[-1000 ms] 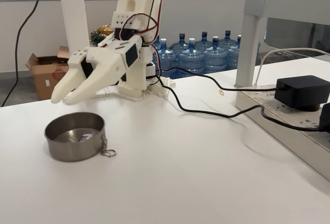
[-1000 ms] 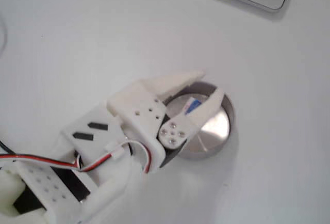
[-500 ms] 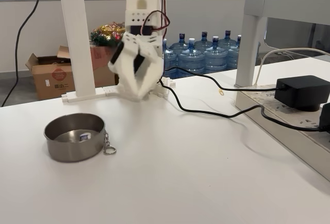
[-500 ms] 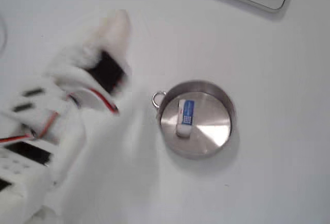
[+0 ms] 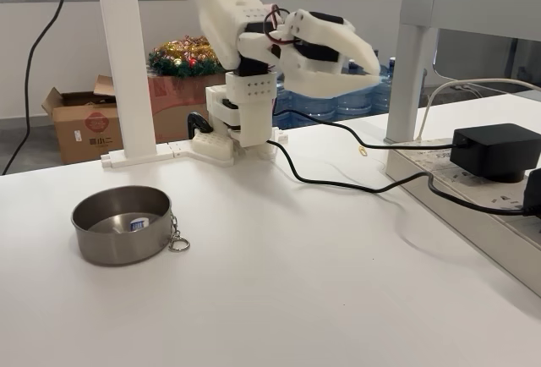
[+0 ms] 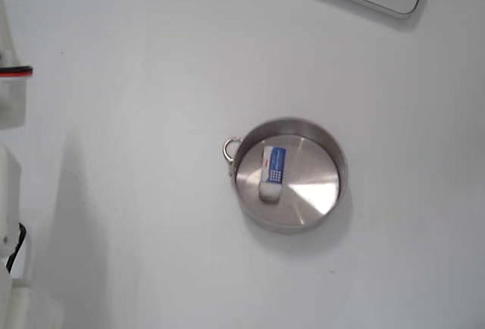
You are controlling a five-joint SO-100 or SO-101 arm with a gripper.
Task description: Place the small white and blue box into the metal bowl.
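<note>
Hidden and cut-off parts

In a fixed view the bowl point(image 5: 122, 234) wall hides most of the box point(image 5: 139, 224) (its print is too small to read). In another fixed view the arm point(image 6: 10, 109) is cut by the left edge.

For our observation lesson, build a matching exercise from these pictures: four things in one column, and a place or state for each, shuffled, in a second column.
Things
1. small white and blue box
2. metal bowl
3. end effector
4. black power adapter

Places or states
A. raised, pointing right in a fixed view
B. lying flat inside the bowl
C. on the grey power strip
D. on the white table, ring clip at its rim

Pairs: 1-B, 2-D, 3-A, 4-C
</note>
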